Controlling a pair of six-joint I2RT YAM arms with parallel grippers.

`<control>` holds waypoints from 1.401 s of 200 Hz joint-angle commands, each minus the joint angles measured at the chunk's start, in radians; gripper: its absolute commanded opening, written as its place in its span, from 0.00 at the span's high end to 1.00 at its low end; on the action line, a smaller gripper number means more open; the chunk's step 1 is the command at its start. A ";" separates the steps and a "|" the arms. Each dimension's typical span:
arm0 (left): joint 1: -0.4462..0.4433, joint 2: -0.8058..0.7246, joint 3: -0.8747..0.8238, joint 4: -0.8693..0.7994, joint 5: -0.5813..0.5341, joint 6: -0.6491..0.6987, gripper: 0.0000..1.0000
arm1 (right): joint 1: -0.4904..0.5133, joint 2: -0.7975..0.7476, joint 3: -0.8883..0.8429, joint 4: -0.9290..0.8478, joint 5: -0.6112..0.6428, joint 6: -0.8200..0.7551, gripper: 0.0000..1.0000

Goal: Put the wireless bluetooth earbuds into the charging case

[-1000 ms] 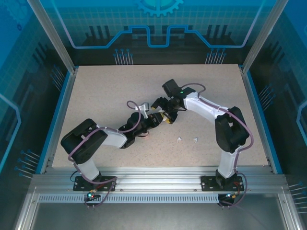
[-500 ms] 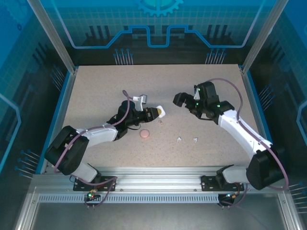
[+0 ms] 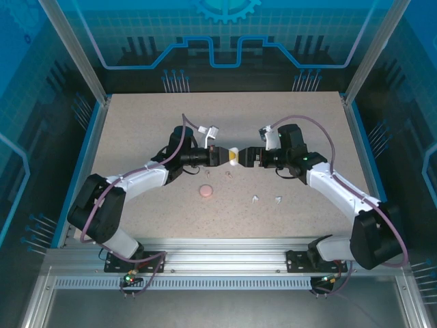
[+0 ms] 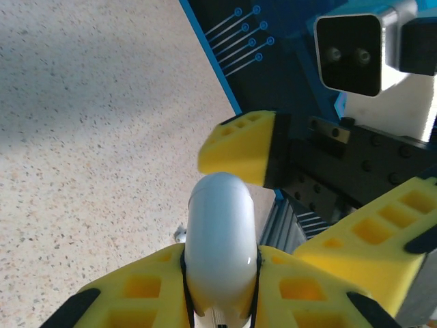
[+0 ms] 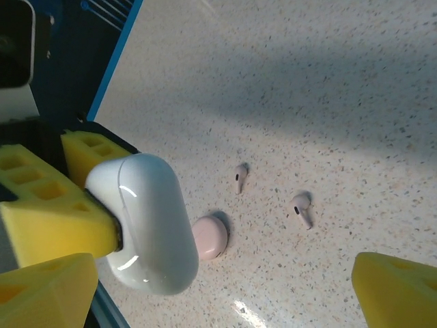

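The white charging case is clamped closed between my left gripper's yellow fingers, above the table; its rounded end sticks out. My right gripper faces it tip to tip and is open, its fingers spread near the case's end. Two small white earbuds lie on the table in front of the grippers. Two tinier pale specks lie just below the case. In the right wrist view two stemmed buds lie on the table past my open gripper.
A small pink round piece lies on the speckled table near the buds. Blue rails and an aluminium frame border the table. The two arms meet at mid-table.
My right gripper has swung left until it faces the case. My left gripper has lifted the case slightly and turned it level toward the right gripper.
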 commanded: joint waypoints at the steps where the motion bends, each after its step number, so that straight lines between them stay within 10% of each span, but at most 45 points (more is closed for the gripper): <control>1: 0.004 0.008 0.032 -0.044 0.065 0.037 1.00 | 0.014 0.019 0.018 0.028 -0.031 -0.036 0.04; 193: 0.003 -0.050 0.009 0.000 0.080 0.008 1.00 | -0.100 -0.065 -0.099 0.020 -0.095 -0.005 0.14; 280: -0.001 -0.047 0.009 0.049 0.095 -0.025 1.00 | -0.099 -0.021 -0.107 0.187 -0.263 0.095 0.43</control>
